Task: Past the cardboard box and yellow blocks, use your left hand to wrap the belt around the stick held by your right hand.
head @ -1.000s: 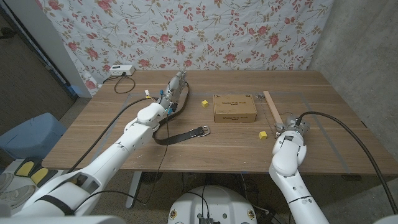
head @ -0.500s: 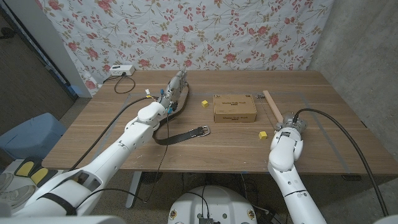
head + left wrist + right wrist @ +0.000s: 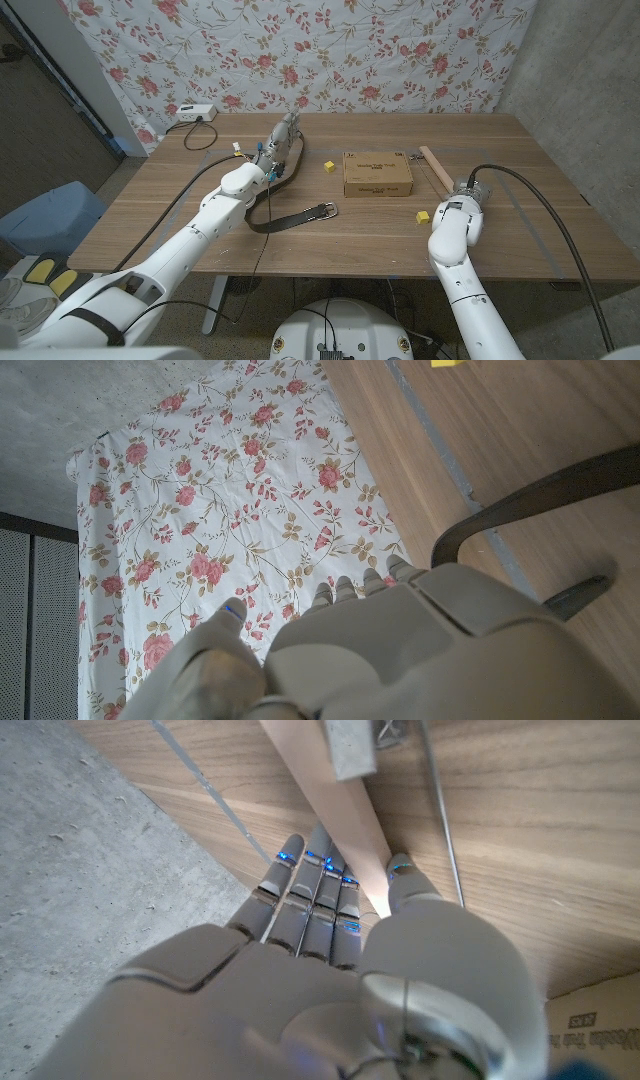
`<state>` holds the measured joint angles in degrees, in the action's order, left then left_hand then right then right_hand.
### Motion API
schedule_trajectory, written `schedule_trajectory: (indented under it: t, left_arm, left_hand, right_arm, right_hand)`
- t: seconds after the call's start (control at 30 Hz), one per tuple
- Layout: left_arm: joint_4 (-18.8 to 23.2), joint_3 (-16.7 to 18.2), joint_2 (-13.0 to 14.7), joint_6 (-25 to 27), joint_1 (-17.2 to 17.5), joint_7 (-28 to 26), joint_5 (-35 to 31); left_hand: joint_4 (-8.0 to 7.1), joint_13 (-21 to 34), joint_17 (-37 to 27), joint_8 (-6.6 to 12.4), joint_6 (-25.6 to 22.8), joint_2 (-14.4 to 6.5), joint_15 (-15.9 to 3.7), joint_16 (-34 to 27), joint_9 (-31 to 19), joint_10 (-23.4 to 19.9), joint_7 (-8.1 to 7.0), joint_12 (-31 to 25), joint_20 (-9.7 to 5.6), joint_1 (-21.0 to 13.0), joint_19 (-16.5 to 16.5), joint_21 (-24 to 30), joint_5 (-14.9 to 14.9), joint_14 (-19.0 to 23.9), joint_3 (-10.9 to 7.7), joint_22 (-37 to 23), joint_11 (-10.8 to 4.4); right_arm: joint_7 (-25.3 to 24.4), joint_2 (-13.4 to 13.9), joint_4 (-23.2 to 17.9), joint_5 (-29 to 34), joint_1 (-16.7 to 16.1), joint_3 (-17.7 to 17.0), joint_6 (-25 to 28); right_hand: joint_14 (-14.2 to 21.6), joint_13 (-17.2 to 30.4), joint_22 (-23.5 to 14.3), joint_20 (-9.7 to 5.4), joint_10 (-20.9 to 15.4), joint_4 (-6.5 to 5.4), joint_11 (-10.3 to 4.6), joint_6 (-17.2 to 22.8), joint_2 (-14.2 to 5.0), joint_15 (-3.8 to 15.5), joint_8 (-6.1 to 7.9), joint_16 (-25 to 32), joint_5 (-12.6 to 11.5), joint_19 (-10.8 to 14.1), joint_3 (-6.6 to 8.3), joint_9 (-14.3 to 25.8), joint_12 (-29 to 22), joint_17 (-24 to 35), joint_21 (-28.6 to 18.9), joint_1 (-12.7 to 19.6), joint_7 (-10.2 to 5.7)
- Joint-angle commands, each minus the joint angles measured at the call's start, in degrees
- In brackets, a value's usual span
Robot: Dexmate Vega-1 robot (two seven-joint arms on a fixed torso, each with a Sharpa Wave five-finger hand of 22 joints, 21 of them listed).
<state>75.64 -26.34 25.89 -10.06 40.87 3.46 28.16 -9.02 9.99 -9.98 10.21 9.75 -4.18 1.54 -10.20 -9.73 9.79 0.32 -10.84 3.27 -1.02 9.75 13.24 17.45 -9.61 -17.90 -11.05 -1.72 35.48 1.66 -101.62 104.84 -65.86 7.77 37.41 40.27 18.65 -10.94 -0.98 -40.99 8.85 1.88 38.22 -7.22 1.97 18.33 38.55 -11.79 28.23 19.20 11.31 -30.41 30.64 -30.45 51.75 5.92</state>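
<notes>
right hand [image 3: 330,910] gripping smooth wooden stick [image 3: 330,810]

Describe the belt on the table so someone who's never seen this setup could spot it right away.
Start at the cardboard box in the middle of the wooden table. Look toward the robot's left, where the left hand is: the belt is the dark strap curving from that hand toward the near edge. It is the wide, limp, dark thing with a silver buckle.

White power strip [image 3: 193,113], floral backdrop [image 3: 300,55]

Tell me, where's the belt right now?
In the head view the belt lies on the table's left half, curving from the left hand toward the cardboard box.
</notes>
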Motion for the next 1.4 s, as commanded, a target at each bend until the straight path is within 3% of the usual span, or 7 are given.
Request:
schedule_trajectory:
  t: [0.03,0.2,0.33,0.67,0.9,1.07,1.4]
  left_arm:
    - [-0.8,0.1,-0.2,-0.1,-0.4,0.4,0.1]
    - [-1.2,0.1,-0.4,-0.3,-0.6,0.6,0.0]
    - [-1.3,0.1,-0.4,-0.4,-0.5,0.6,0.0]
    - [-1.3,0.3,-0.4,-0.7,-0.4,0.8,0.1]
    - [-0.5,0.6,0.0,-0.8,0.0,0.7,0.2]
    - [0.6,0.7,0.6,-0.5,0.4,0.5,0.2]
    - [3.6,1.2,2.0,0.0,2.2,-0.8,0.4]
  left_hand:
    - [0.03,0.2,-0.1,0.13,11.5,-0.5,0.2,-0.2,-0.1,11.0,-0.05,-0.2,0.35,-0.6,2.9,-0.1,0.3,-10.6,0.3,-0.2,0.36]
    - [0.03,0.2,-0.1,0.12,11.5,-0.5,0.21,-0.2,-0.1,11.0,-0.07,-0.2,0.33,-0.6,2.9,-0.1,0.3,-10.6,0.36,-0.2,0.32]
    - [0.03,0.2,-0.1,0.13,11.5,-0.5,0.19,-0.2,-0.1,11.0,-0.03,-0.2,0.34,-0.6,2.9,-0.1,0.4,-10.6,0.4,-0.2,0.3]
    - [0.03,0.2,-0.1,0.13,11.5,-0.6,0.23,-0.2,-0.1,11.0,-0.12,-0.2,0.37,-0.7,2.9,-0.2,0.4,-10.6,0.51,-0.2,0.28]
    - [0.04,0.2,-0.1,0.12,11.6,-0.6,0.23,-0.2,-0.1,10.9,-0.17,-0.3,0.37,-0.7,2.9,-0.2,0.4,-10.5,0.58,-0.2,0.28]
    - [0.05,0.2,-0.1,0.13,11.5,-0.6,0.31,-0.3,-0.1,10.9,-0.25,-0.3,0.44,-0.7,2.9,-0.2,0.5,-10.4,0.67,-0.2,0.37]
    - [0.15,0.2,-0.1,0.16,11.5,-0.5,1.4,-0.7,-0.1,10.6,-0.46,-0.4,1.61,-0.8,2.3,0.0,0.5,-8.9,1.01,-0.2,1.29]
  right_arm:
    - [-13.4,0.2,1.5,-3.1,-1.4,0.3,-0.3]
    - [-24.1,0.8,0.7,-8.6,-3.4,0.0,-0.9]
    - [-32.0,1.2,0.5,-12.7,-4.6,-0.2,-1.1]
    - [-54.9,1.4,2.2,-21.3,-6.6,0.4,-1.2]
    - [-71.1,0.9,5.2,-26.8,-6.1,0.8,-1.8]
    - [-79.0,1.3,5.8,-30.1,-6.2,1.3,-3.1]
    - [-84.7,3.8,4.8,-33.8,-7.0,2.7,-6.1]
  right_hand:
    - [8.9,4.6,-1.2,-1.58,-9.8,-0.23,-6.35,13.6,-3.78,10.44,-0.48,8.7,1.1,3.9,2.3,1.1,-6.3,10.0,-3.7,9.8,-9.82]
    - [13.7,10.0,-2.7,-3.31,-9.5,-0.63,-6.83,14.4,-3.54,11.02,-0.91,12.9,0.8,7.6,2.61,2.4,-10.9,16.8,-8.6,13.1,-9.2]
    - [15.1,12.4,-3.5,-4.14,-9.0,-0.85,-7.08,15.0,-3.29,10.99,-0.47,14.0,0.5,8.6,2.45,3.6,-12.6,19.5,-10.8,14.1,-8.8]
    - [14.0,18.0,-4.9,-4.89,-6.5,-3.46,-8.5,14.9,-3.41,10.81,1.62,13.4,-0.7,5.7,1.78,7.8,-15.5,24.2,-13.6,12.8,-9.45]
    - [13.6,24.3,-6.1,-5.37,-4.5,-5.02,-9.78,13.3,-3.36,10.85,4.5,14.7,-2.3,3.0,0.88,13.5,-18.2,31.3,-16.7,12.2,-10.52]
    - [13.4,26.4,-6.3,-5.52,-3.9,-5.6,-10.23,12.6,-3.34,10.83,5.65,15.0,-2.8,2.3,0.7,15.4,-18.9,33.6,-17.8,12.0,-10.67]
    - [13.2,27.7,-6.6,-6.09,-3.6,-6.23,-10.67,11.6,-3.34,10.8,7.15,15.4,-3.4,3.4,0.58,18.0,-18.9,36.6,-20.1,11.8,-10.74]
